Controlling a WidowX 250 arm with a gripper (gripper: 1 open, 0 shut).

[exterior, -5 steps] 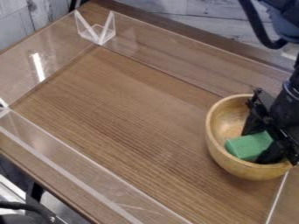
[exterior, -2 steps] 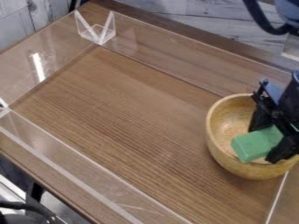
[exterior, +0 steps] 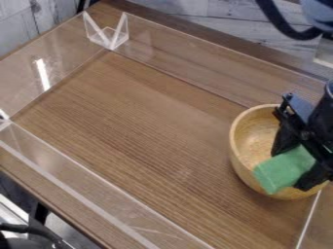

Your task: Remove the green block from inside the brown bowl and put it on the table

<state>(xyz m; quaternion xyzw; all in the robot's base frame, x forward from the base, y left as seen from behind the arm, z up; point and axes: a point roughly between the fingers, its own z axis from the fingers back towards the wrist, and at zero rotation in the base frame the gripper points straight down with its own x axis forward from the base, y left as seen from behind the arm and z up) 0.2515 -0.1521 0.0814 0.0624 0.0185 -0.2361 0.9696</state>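
Observation:
My gripper (exterior: 299, 160) hangs over the brown bowl (exterior: 251, 136) at the right edge of the table (exterior: 143, 117), pointing down. Its black fingers (exterior: 313, 173) are shut on the green block (exterior: 282, 172), which is tilted and lifted off the bowl's floor, overlapping the bowl's near rim in this view. The light-brown wooden bowl itself rests on the tabletop. Part of the block's right end is hidden behind a finger.
Low clear acrylic walls (exterior: 92, 199) run along the table's edges. A small clear acrylic stand (exterior: 107, 31) sits at the back left corner. The arm's black cable (exterior: 293, 24) loops at the top right.
The gripper has risen with the green block in it, lifting it from the bowl's floor and carrying it toward the near rim. The bowl has stayed in place.

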